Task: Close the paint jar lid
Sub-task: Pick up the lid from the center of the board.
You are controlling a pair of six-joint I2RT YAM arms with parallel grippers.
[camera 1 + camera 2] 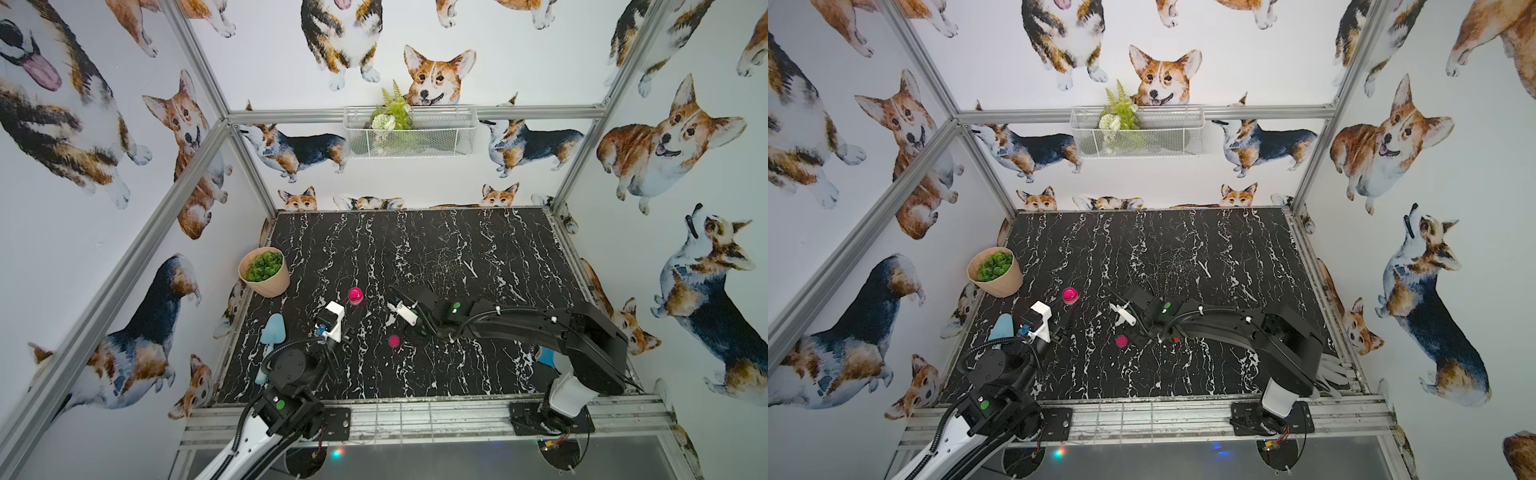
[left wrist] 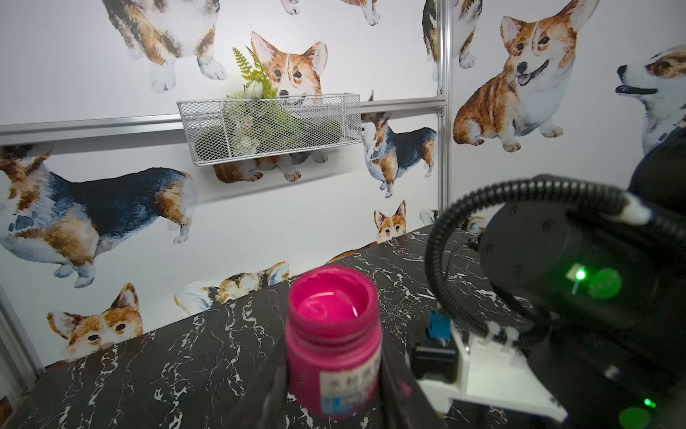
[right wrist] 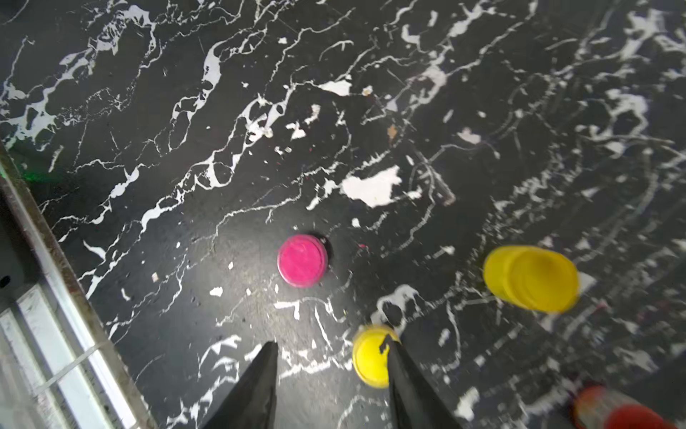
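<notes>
Pink paint jar [image 1: 355, 295] stands upright on the black marbled table [image 1: 457, 257], left of centre, in both top views. Its mouth is open, and the left wrist view shows wet pink paint inside and a label on the lower body. The left gripper [image 2: 332, 347] is clamped on the jar's lower body, with one dark finger [image 2: 260, 393] on each side pressed to the wall, both blurred at close range. The pink lid [image 1: 394, 341] lies flat on the table, nearer the front edge than the jar and off to its right. It is well apart from the jar and nothing touches it. I cannot tell which face of the lid is up. The right arm reaches in from the right side and crosses above the table behind the lid. The right gripper [image 3: 331, 343] hangs over bare tabletop with its fingers apart and nothing between them. In the right wrist view the pink lid sits ahead of the tips, clear of both. A yellow lid [image 3: 371, 356] lies flat and is partly hidden behind one right finger. A yellow jar [image 3: 531, 278] sits near it, too blurred to tell its pose. A plant pot [image 1: 264, 272] stands at the table's left edge toward the back. A blue trowel [image 1: 272, 332] lies along that same edge beside the left arm. A wire basket [image 1: 409, 131] holding a fern hangs on the back wall.
</notes>
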